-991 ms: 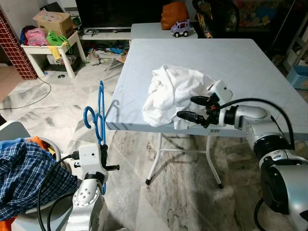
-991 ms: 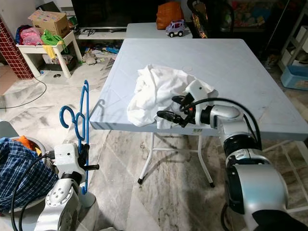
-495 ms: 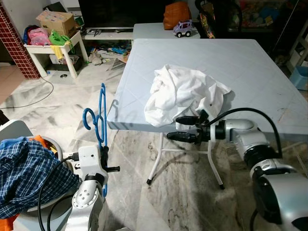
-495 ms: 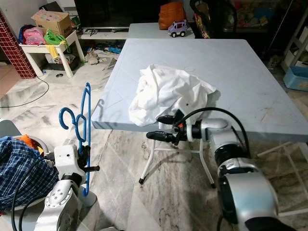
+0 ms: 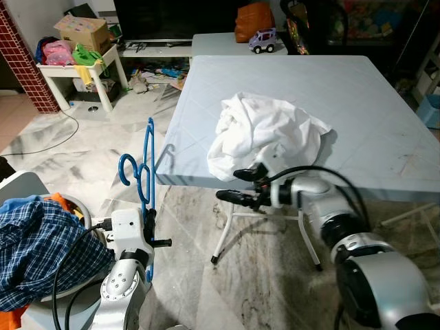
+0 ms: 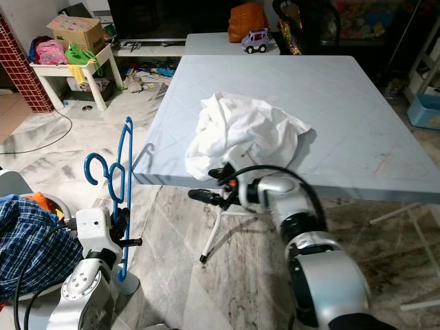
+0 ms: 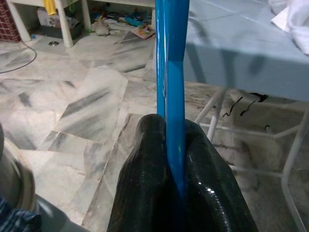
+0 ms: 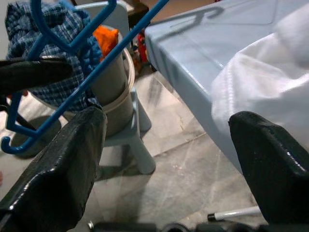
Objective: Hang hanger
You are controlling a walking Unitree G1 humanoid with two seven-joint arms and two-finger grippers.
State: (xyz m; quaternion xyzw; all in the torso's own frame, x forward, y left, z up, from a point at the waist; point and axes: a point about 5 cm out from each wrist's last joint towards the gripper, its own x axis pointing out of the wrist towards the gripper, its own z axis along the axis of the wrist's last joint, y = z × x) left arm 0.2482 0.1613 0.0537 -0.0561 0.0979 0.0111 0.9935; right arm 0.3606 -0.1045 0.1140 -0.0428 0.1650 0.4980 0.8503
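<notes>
Marble floor [image 5: 82,148] spreads under and around our pale blue table [image 5: 385,117]. Our left gripper [image 7: 176,159] is clamped on the lower part of the blue hanger [image 5: 144,172]; in the left wrist view the blue bar runs up between the two black fingers [image 7: 145,183]. We hold that hanger upright, low and off the table's left edge, with its hook beside the table corner. Our right gripper [image 5: 237,185] has its fingers spread apart with nothing between them, and it sits just in front of the near table edge, right beside the white shirt [image 5: 265,134]. That shirt lies crumpled on the near left part of the table. To our left a basket [image 5: 69,206] holds a blue plaid garment [image 5: 41,247]. Farther off, a toy car [image 5: 263,40] stands on a second table [image 5: 213,42], and a small white side table [image 5: 75,65] carries a cardboard box [image 5: 81,31].
</notes>
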